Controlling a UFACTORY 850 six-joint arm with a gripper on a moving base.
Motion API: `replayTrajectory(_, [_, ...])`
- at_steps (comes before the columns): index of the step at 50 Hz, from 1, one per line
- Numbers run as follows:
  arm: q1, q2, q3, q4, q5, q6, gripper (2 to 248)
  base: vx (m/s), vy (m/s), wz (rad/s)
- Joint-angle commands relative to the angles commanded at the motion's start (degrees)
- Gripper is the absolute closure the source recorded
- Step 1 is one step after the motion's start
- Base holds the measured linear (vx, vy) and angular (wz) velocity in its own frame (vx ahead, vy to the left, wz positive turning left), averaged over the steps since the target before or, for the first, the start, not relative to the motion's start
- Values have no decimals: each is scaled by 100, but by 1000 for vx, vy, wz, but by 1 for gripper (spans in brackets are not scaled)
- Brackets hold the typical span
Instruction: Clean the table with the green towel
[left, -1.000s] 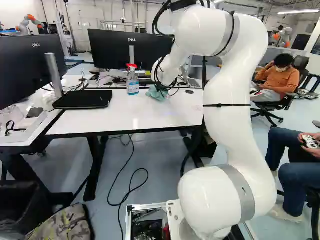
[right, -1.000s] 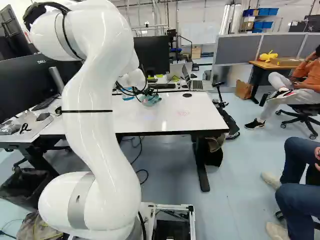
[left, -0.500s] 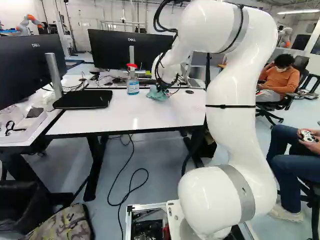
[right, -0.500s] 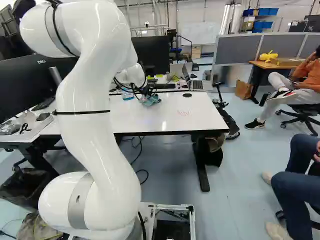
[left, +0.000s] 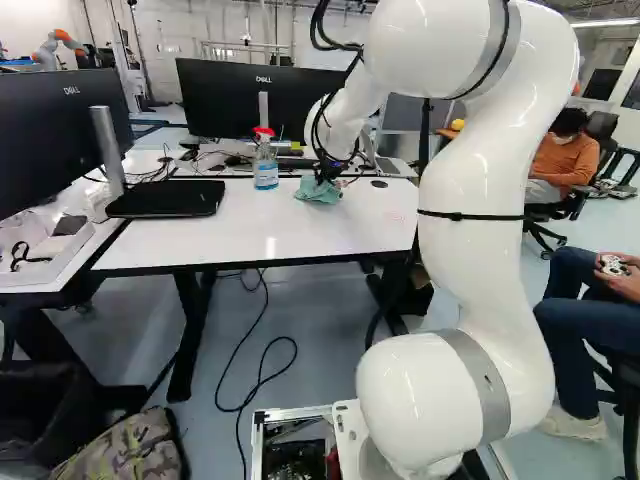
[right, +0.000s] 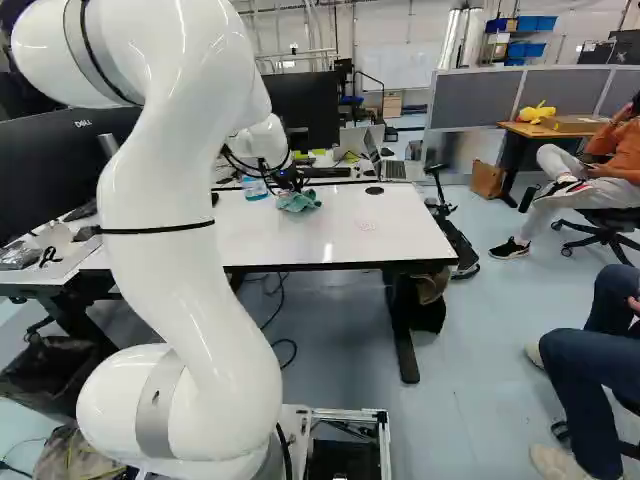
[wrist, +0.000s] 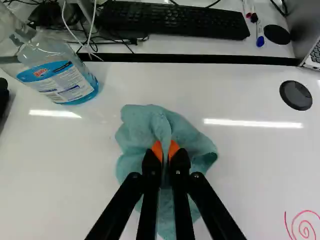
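At the far side of the white table (left: 180, 240), my gripper (left: 325, 176) points down onto the green towel (left: 316, 192). Seen from the wrist, the gripper (wrist: 165, 152) is shut on a pinched fold of the towel (wrist: 140, 130), orange pads pressing from both sides. The crumpled rest of the cloth spreads around the fingers on the tabletop. Red spiral marks (wrist: 305, 227) lie on the white surface to one side of the towel, also faintly visible in the right base view.
A spray bottle (left: 265, 165) with blue liquid stands left of the towel. Beyond are a keyboard (wrist: 175, 19), monitors (left: 225, 98) and a laptop (right: 392, 168). A round black disc (wrist: 295, 95) lies on the table. A seated person (left: 590, 310) is at the right.
The arm's upper part has leaned to the right in the left base view. The gripper has shifted slightly with the towel, more of which now shows below it. The base has stayed put.
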Motion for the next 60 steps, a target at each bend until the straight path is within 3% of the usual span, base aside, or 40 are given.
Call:
replayTrajectory(35, [36, 803, 448, 0, -1203, 0, 216, 0, 0, 0])
replayTrajectory(48, [-52, 860, 486, 0, -1162, 0, 216, 0, 0, 0])
replayTrajectory(60, [-241, 1002, 654, 0, -858, 0, 216, 0, 0, 0])
